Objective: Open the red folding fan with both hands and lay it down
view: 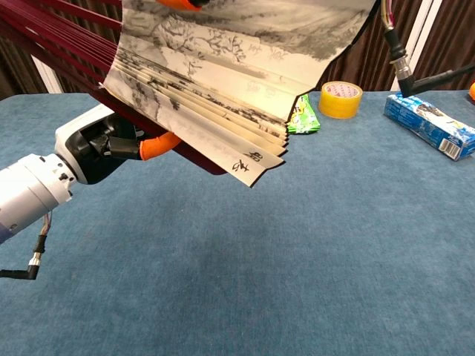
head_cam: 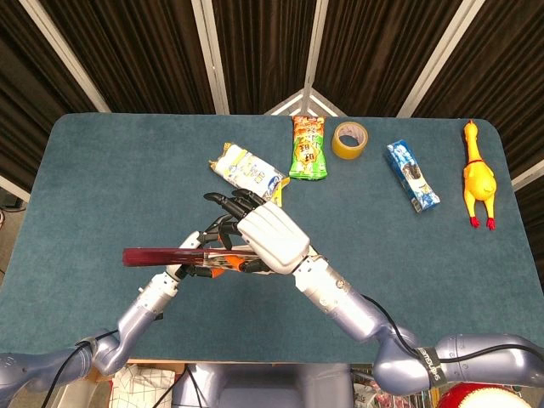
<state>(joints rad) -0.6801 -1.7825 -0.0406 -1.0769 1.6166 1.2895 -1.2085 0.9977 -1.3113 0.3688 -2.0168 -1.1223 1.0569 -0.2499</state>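
We hold the fan point(view: 223, 96) with both: left hand point(view: 96, 144) grasping its lower ribs, right hand point(head_cam: 270, 240) the upper. Light, tearable paper; grip the stiff outer ribs.

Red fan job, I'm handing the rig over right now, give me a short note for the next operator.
Left hand: holds the red folding fan from below at its dark red ribs.
Right hand: on top of the fan, holding its upper part; mostly out of the chest view.
Fan: held in the air above the near-middle of the table, partly spread, most folds bunched together.
Done: fan picked up, opening begun.
Left: spread it fully, then lay it on the table, away from the snack packs behind it.
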